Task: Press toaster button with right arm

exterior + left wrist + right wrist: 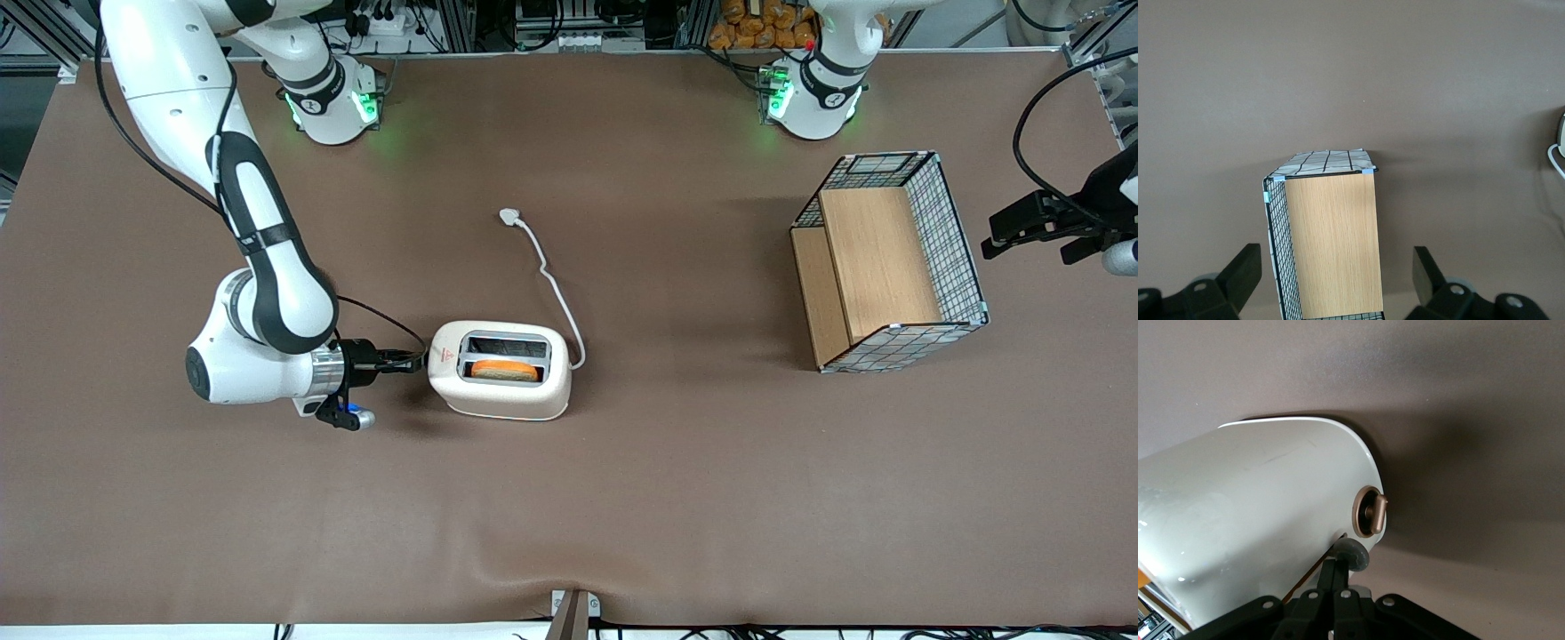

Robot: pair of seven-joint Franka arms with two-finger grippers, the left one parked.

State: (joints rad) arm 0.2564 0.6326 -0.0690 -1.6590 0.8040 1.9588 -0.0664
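Observation:
The cream-white toaster (pixel 498 402) lies on the brown table with its slot up; an orange-brown slice (pixel 504 370) sits in the slot. The right arm (pixel 267 293) reaches low along the table toward the toaster's narrow end. My gripper (pixel 416 361) is level with that end and touches it. In the right wrist view the toaster (pixel 1258 500) fills much of the frame. My gripper (pixel 1342 564) is shut, its two black fingers (pixel 1337 577) pressed together. Their tips touch the small round grey toaster button (pixel 1353 555). A copper-coloured round dial (pixel 1370 511) sits just beside the button.
The toaster's white cord (pixel 556 284) runs away from the front camera to a white plug (pixel 508 216). A wire basket (pixel 956 240) with wooden panels stands toward the parked arm's end of the table; it also shows in the left wrist view (pixel 1331 240).

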